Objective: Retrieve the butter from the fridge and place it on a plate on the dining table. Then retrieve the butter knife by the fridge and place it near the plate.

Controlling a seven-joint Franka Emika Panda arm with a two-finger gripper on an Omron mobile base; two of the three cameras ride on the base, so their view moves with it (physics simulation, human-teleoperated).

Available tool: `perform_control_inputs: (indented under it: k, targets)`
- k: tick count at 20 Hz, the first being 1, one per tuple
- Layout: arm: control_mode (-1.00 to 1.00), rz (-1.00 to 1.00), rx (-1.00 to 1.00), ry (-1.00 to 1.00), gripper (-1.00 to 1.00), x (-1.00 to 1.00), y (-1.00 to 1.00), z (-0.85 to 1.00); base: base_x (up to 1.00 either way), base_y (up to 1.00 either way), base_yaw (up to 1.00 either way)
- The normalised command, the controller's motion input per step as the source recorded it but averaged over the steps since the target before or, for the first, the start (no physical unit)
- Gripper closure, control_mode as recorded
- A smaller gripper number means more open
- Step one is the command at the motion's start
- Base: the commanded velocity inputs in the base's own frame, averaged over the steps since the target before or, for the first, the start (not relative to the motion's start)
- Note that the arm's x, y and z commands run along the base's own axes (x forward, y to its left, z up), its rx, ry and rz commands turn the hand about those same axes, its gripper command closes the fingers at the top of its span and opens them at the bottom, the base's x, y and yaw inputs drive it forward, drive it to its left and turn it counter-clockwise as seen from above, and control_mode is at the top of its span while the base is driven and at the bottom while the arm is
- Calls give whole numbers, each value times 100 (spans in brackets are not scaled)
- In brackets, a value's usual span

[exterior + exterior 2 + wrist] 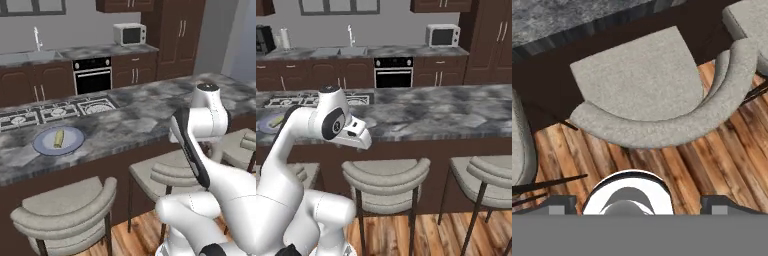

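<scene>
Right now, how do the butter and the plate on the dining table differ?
The butter is a small, pale-yellow, blocky stick; the plate is a round, shallow, blue-grey disc, far wider than the butter. The butter lies on the plate, near its middle, while the plate rests flat on the dining table. Both sit at the table's left end, beside the cooktop.

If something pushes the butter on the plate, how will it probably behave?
The butter looks short and blocky, so it would probably slide, not roll. Lying flat, it seems unlikely to tip. The shallow plate rim may hardly stop it.
</scene>
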Motion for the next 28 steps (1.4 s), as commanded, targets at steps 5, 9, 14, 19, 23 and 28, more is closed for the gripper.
perform_control_inputs:
  k: [5,9,14,19,23,28]
  targets:
    - [100,0,0,0,-100,0,0,0,0,-83,-55]
    - [100,0,0,0,-100,0,0,0,8,-58,-29]
    - [100,0,0,0,-100,0,0,0,48,-59,10]
    - [100,0,0,0,-100,0,0,0,89,-34,8]
    - [100,0,0,0,-100,0,0,0,97,-30,-5]
    - [100,0,0,0,-100,0,0,0,9,-16,-67]
